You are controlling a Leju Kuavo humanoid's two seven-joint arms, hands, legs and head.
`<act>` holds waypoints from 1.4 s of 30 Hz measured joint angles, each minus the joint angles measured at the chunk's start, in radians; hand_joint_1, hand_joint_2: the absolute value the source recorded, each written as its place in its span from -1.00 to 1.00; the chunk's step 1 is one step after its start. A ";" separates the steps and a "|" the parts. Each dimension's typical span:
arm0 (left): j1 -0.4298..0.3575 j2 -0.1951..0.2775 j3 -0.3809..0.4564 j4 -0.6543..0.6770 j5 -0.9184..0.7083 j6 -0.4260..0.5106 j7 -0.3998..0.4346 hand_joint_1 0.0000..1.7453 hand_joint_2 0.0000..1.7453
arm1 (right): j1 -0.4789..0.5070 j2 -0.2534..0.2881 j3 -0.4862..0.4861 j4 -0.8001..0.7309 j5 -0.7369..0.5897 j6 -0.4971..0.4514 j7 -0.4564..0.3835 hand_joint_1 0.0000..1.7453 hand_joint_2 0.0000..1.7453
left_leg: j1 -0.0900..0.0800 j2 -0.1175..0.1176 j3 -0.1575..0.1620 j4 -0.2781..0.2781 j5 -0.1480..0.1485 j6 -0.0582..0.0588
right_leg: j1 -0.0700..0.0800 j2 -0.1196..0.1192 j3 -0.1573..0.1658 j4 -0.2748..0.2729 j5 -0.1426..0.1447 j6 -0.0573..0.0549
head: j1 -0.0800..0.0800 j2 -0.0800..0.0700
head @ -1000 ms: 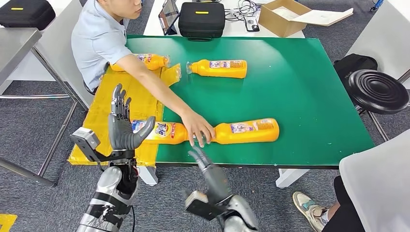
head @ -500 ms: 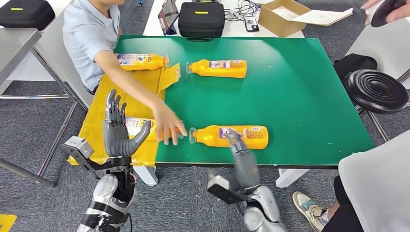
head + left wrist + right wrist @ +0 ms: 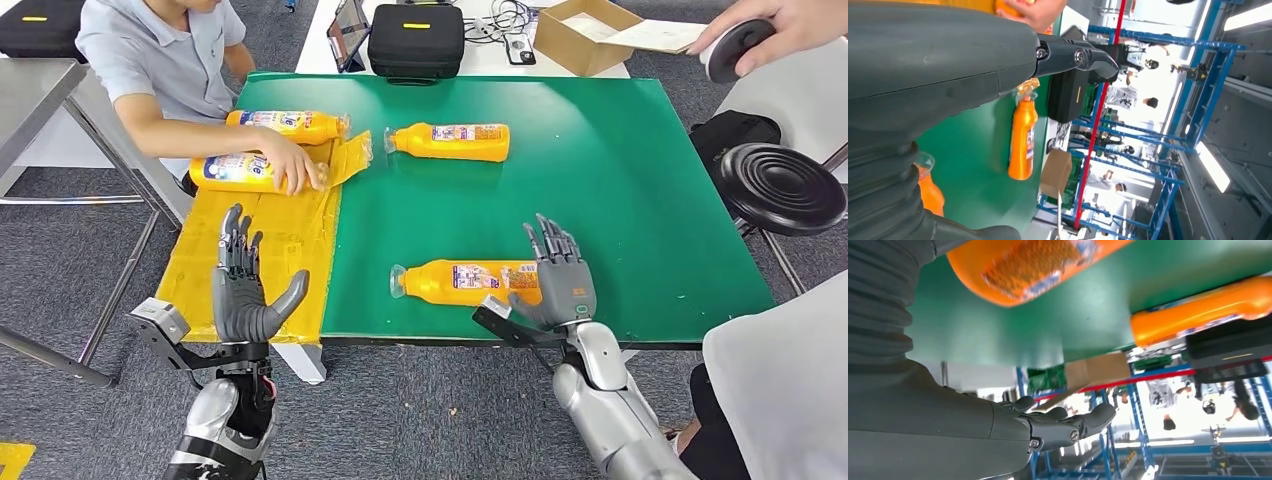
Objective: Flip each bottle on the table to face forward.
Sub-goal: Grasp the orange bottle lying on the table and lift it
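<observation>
My right hand point(image 3: 562, 285): fingers spread and upright, grasping nothing; it stands at the base end of the nearest bottle point(image 3: 468, 282), and I cannot tell from the head view whether my palm touches that end or hangs just short of it

My left hand point(image 3: 243, 290): released as well, fingers apart and pointing up, over the yellow sheet point(image 3: 262, 240) on the table's point(image 3: 620, 180) left part; it holds nothing

Nearest bottle: lies on its side on the green top close to the near edge; its long axis runs across me, cap end pointing away from my right hand toward my left, base end at my right hand; a label faces up

Which hand is nearer: the right by far; the left stands well apart, beyond the cap end, with bare green between

Far bottle point(image 3: 452, 142): on its side well ahead of both hands, lying the same way across, cap toward my left side

Person's hand point(image 3: 293, 170): rests on a third bottle point(image 3: 240, 171) on the yellow sheet, ahead of my left hand; a fourth bottle point(image 3: 288, 125) lies just beyond it

What the next move turns on: I judge the roll must go about that long axis; so my right hand should close over the body from the base end, not from the cap
</observation>
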 joint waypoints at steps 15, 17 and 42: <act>-0.017 -0.018 -0.023 0.021 0.021 -0.020 0.022 -1.00 1.00 | -0.158 0.054 -0.025 0.278 -0.069 0.253 0.041 -1.00 1.00 | 0.000 0.000 0.000 0.000 0.001 0.001 | -0.001 0.000 0.000 0.000 0.001 0.001 | 0.000 0.000; -0.020 -0.019 -0.029 0.024 0.022 -0.021 0.022 -1.00 1.00 | -0.158 0.062 -0.029 0.295 -0.076 0.261 0.029 -1.00 1.00 | 0.000 0.000 0.000 0.000 0.001 0.001 | 0.000 0.000 0.000 0.000 0.001 0.001 | 0.000 0.000; -0.062 -0.025 -0.073 0.050 0.038 -0.044 0.029 -1.00 1.00 | -0.212 0.087 -0.026 0.385 -0.029 0.371 0.093 1.00 1.00 | 0.001 0.001 0.001 0.000 0.000 0.001 | 0.000 0.000 0.000 0.000 0.000 0.001 | 0.000 0.000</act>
